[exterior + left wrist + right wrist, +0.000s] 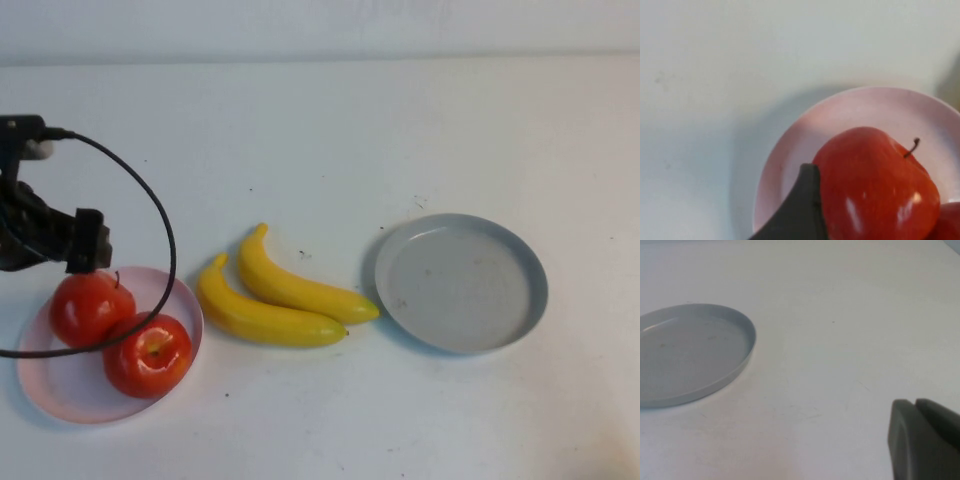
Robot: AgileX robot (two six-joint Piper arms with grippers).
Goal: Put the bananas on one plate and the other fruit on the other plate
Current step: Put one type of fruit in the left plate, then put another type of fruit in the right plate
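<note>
The left gripper [88, 262] is hovering over the pink plate [45, 390], jaws spread wide and holding nothing — one finger [800, 210] above the edge of the nearer apple [88, 306], the second apple [148, 354] just beyond. The bananas [270, 295] are lying beside that plate — the grey-blue plate [462, 283] farther off. The right gripper [922, 440] is sitting closed near that grey-blue plate.

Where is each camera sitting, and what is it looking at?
High view: raised on the robot's side, looking down at the table; left tool above the pink plate.
Left wrist view: on the left arm, looking down at an apple; one finger is above the edge of the apple.
Right wrist view: on the right arm, facing the grey plate; shut right tool at the corner.
Shared: high and right wrist both show the grey plate.
</note>
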